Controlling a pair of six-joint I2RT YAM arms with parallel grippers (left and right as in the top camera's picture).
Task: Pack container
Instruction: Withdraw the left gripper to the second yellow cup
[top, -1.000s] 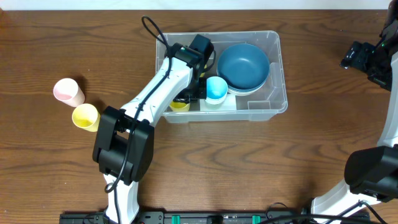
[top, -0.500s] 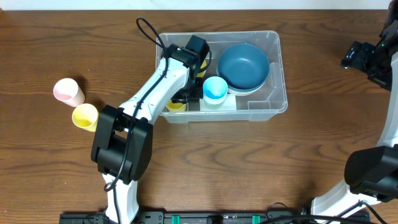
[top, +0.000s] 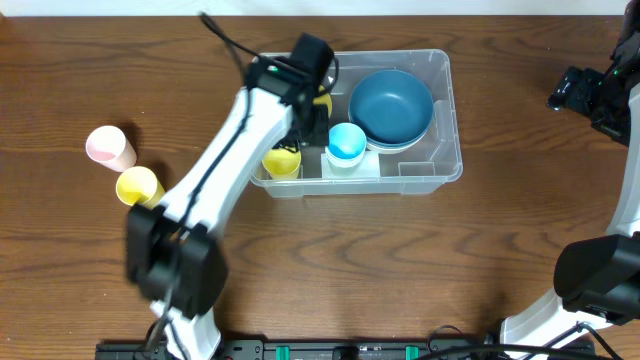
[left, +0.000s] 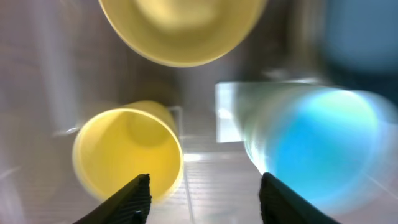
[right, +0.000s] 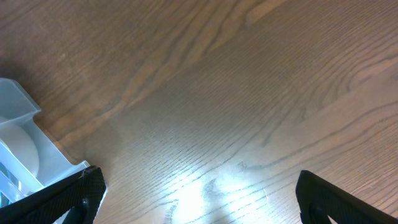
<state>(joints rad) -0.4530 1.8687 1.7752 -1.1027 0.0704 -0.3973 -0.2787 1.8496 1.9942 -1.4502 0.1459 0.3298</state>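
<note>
1. While I'm driving this from the remote desk, biggest thing first: the wooden table (top: 400, 260) fills the overhead view.
2. Next, the container (top: 425, 170). It sits toward the far middle of the table, long side running left to right. The left arm (top: 230, 150) reaches up from the near edge and over its left end.
3. A blue bowl (top: 390, 105) takes up the container's right half.
4. The left gripper (left: 205, 186) hangs above the container's left end. Its fingers are spread with nothing pinched, and I can see the container floor through the gap.
5. The right gripper (right: 199, 199) is well off to the container's right, over plain wood. Its jaws are wide apart and holding nothing, and only a corner of the container shows at the left edge of that wrist cam.
6. A blue cup (top: 347, 143) stands upright just beside the bowl, by the near wall.
7. A yellow cup (left: 127, 152) stands mouth up, left of the blue one and just ahead of the left finger. There's another yellow rim (left: 180, 25) beyond it, cup or bowl, can't tell.
8. Out on the table, well left of the container, a loose yellow cup (top: 137, 186) and a pink cup (top: 110, 147) sit near each other.
</note>
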